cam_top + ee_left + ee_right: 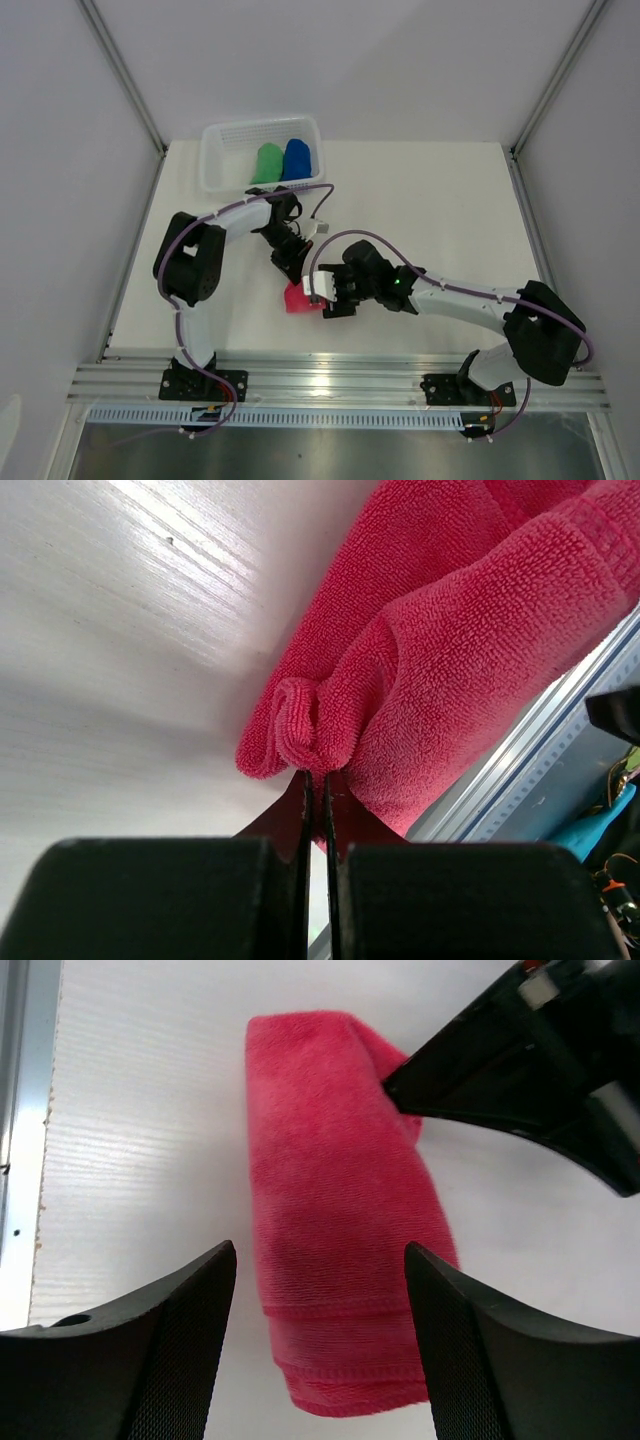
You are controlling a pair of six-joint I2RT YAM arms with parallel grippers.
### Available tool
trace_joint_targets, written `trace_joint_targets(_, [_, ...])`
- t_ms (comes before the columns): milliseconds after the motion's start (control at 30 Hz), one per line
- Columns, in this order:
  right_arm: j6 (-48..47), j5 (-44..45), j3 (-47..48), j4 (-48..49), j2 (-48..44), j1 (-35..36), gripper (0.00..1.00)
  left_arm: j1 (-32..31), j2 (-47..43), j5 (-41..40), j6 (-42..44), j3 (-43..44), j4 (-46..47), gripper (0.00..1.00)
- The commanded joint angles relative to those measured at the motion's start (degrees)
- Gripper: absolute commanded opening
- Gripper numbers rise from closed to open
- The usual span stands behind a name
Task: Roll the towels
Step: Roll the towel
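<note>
**Pink-red towel: long axis runs from right end effector to left end effector**

The right end effector [320,1260] is released, its two fingers [170,1350] spread wide. The pink-red towel [330,1190] is seen between them, with bare surface [140,1160] showing between the towel and the left-hand finger. No grip is made here, and whether the other finger touches the cloth cannot be told.

The towel's hemmed end lies nearest this end effector. From there the long axis runs straight away from the wrist, so the jaw line crosses the towel's width.

At the far end the left end effector [318,780] is clenched on a small fold of the same towel, with the jaws pressed together.

Both arms are at the towel, so neither has to travel. The towel lies loosely folded on the surface near the front edge and is judged not yet a tight roll.

The green towel [267,163] and blue towel [297,158] stand side by side in the basket [222,160], well apart from the work.
</note>
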Motion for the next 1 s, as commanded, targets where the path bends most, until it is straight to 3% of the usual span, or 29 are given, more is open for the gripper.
trace_joint_targets(0, [-0.48, -4.52, 1.25, -0.66, 2.18, -2.04, 0.71, 0.23, 0.78, -1.66, -0.14, 1.68, 0.08, 0.01])
trace_joint_targets(133, [1.10, -7.88, 2.04, -3.90, 4.90, -4.86, 0.72, 0.32, 1.14, -2.01, 0.12, 1.77, 0.08, 0.02])
trace_joint_targets(267, [3.47, -5.43, 2.04, -3.65, 7.71, -5.83, 0.72, 0.23, 1.22, -2.01, 0.04, 1.94, 0.08, 0.08])
trace_joint_targets(433, [4.71, -1.74, 3.54, -5.75, 10.97, -5.57, 0.72, 0.32, 0.79, -2.89, 0.12, 2.64, 0.08, 0.21])
trace_joint_targets(567, [6.11, -0.42, 3.54, -5.93, 11.41, -5.92, 0.65, 0.58, -0.79, -3.07, 0.56, 3.17, 0.17, 0.33])
trace_joint_targets(733, [9.01, -3.84, 3.01, -4.53, 10.36, -7.68, 0.63, 1.55, -9.48, -0.96, 3.28, 1.59, 2.45, 0.38])
trace_joint_targets(967, [11.39, -6.13, 2.92, -4.00, 10.09, -9.08, 0.64, 1.73, -21.71, 4.23, 16.63, 0.01, 0.01, 0.49])
